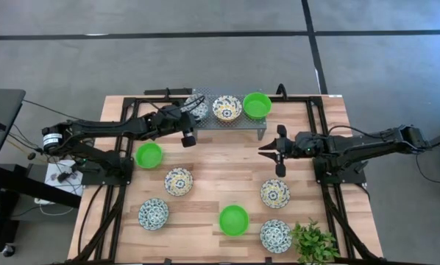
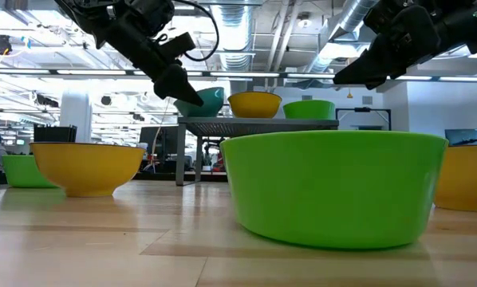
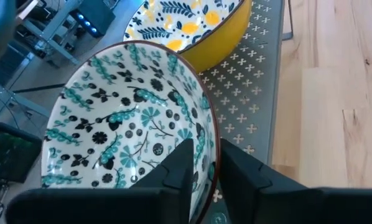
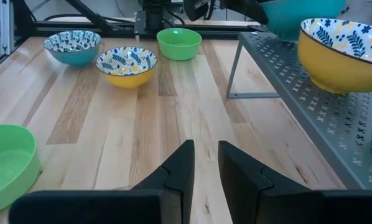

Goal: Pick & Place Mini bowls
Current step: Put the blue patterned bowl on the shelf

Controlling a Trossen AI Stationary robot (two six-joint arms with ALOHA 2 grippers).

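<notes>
A perforated metal rack (image 1: 227, 122) stands at the far edge of the wooden tabletop (image 1: 213, 177), and three mini bowls sit in a row on it: a blue-and-white patterned bowl (image 3: 127, 118) at the left end, a yellow patterned bowl (image 1: 226, 107) in the middle and a plain green bowl (image 1: 257, 104) at the right end. The left gripper (image 3: 203, 163) is at the blue-and-white bowl, its two dark fingers (image 3: 181, 165) straddling the near rim with a narrow gap between them, one inside the bowl and one outside; whether they press the rim or stand just clear of it cannot be told. The bowl leans slightly, its rim close against the yellow bowl beside it. The right gripper (image 4: 204, 163) hangs above the right part of the tabletop, just off the rack's right end, fingers slightly parted and holding nothing. Six more bowls rest on the tabletop: a green one (image 1: 148, 154) near the left edge, a yellow patterned one (image 1: 179, 181) near the middle, a blue-and-white one (image 1: 153, 213) towards the near left corner, a green one (image 1: 233, 219) at the near edge, another yellow patterned one (image 1: 275, 193) right of centre and a blue-and-white one (image 1: 276, 235) beside a leafy plant (image 1: 314, 243) at the near right corner.
</notes>
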